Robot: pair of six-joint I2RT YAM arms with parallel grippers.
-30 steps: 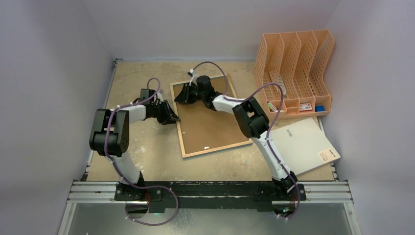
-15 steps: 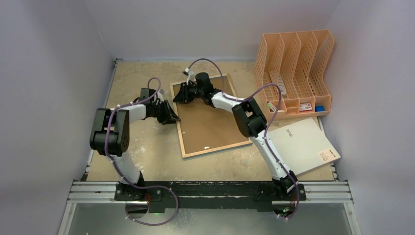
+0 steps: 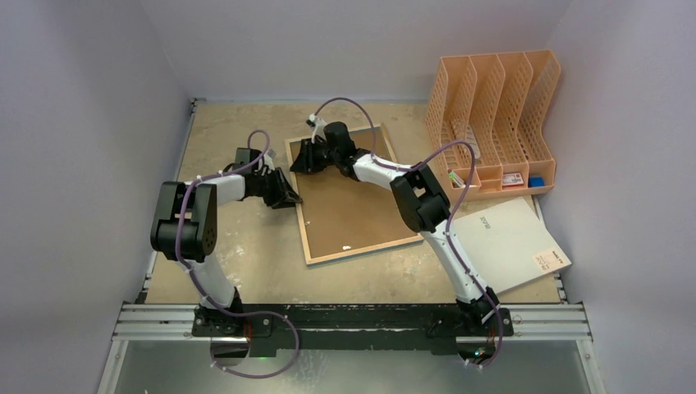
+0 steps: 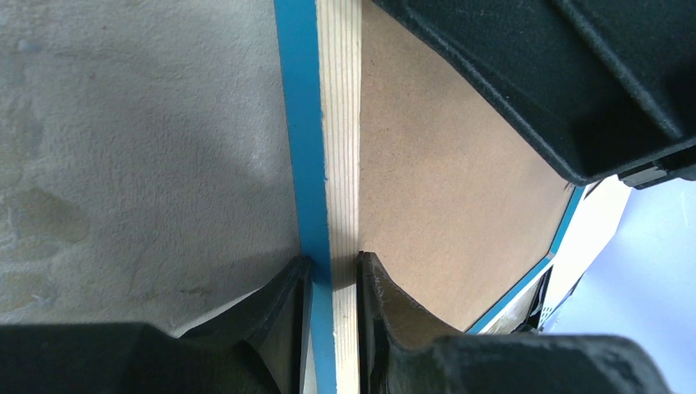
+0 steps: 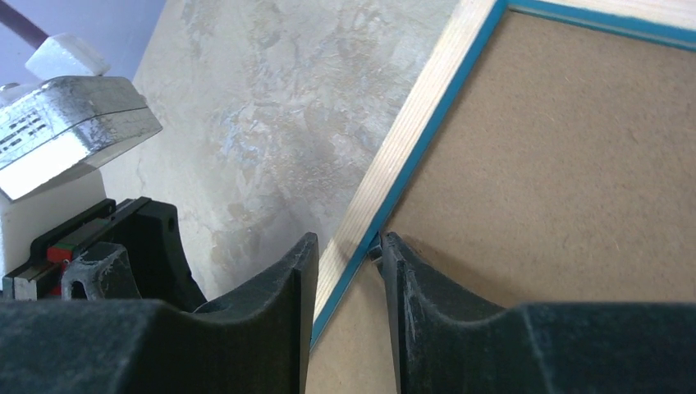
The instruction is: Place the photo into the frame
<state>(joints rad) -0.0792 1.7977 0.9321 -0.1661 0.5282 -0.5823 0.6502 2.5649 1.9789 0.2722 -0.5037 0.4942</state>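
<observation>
1. Top view: the frame (image 3: 365, 249) lies face-down mid-bench (image 3: 238, 254), its brown backing board (image 3: 349, 209) up, with bare room to its left and near side. The left claw (image 3: 289, 197) is at its left rail. The right claw (image 3: 299, 160) is near the far left corner. The peach file organiser (image 3: 492, 107) at far right holds small items (image 3: 513, 179); a white sheet (image 3: 505, 242) lies near it.
2. Left wrist: the left claw pinches the blue-and-wood rail.
3. Right wrist: the fingers (image 5: 283, 287) straddle the rail; whether they pinch it, I cannot tell.
</observation>
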